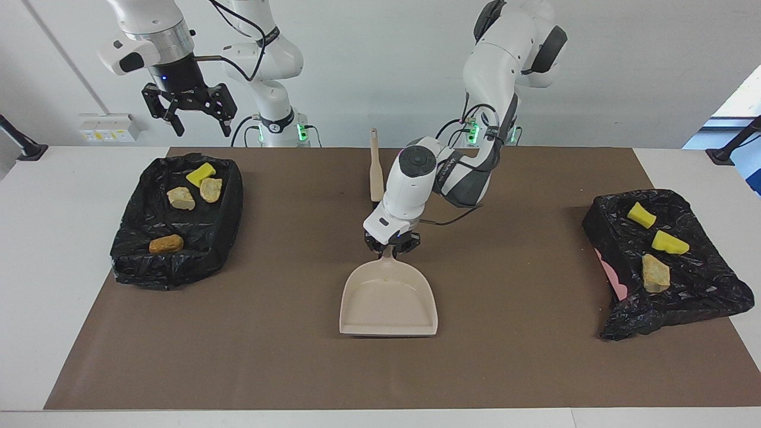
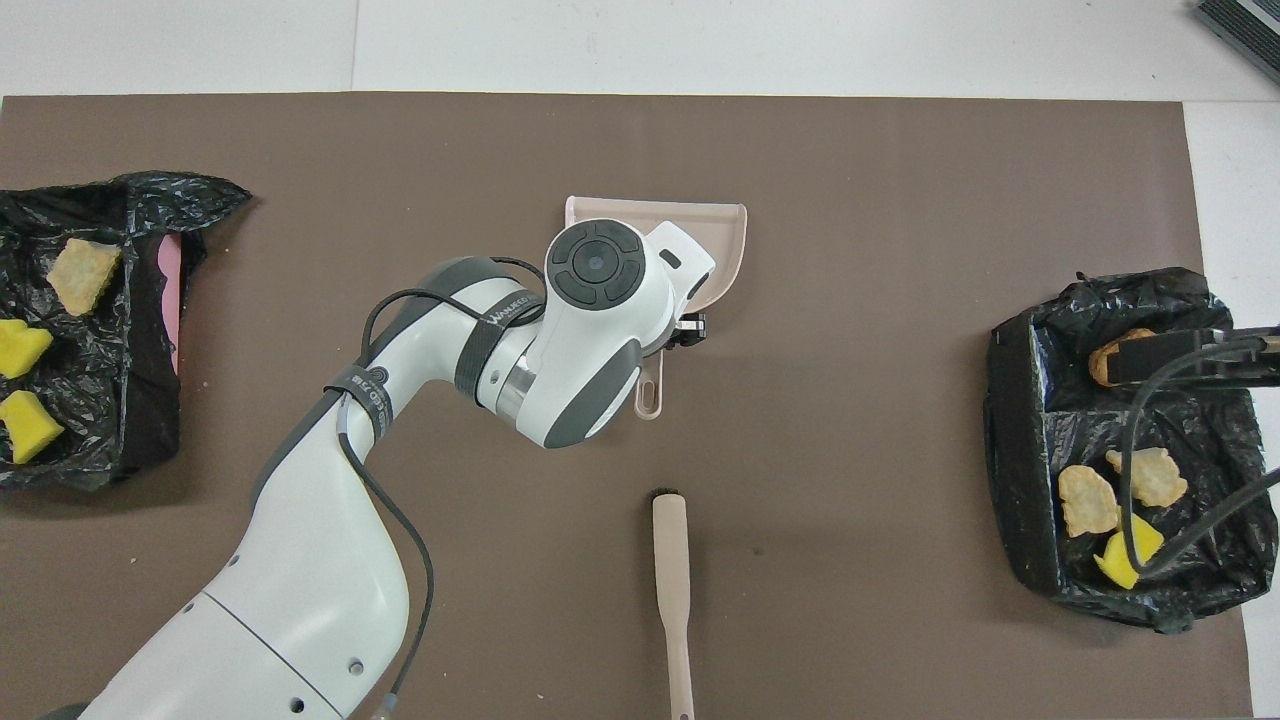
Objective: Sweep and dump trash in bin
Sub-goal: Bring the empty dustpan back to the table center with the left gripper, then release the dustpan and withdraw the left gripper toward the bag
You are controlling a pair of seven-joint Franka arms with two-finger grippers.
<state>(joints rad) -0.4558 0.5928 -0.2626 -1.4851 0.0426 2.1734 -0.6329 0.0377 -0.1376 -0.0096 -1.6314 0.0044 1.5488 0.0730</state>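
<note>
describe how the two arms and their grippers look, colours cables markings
Both arms are glossy white with dark grey joint bands and black cables strapped along them. The left gripper is small and black under a white wrist with a round dark cap. The right gripper is black with splayed links below a silver collar. Green lights glow near the bases.

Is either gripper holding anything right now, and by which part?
The left gripper is at the dustpan handle; whether it grips cannot be told. The right gripper holds nothing.

L arm bent low mid-bench, wrist angled down, L pincer (image 1: 390, 249) near surface. R pincer (image 1: 190, 113) raised, fingers spread, waiting.
</note>
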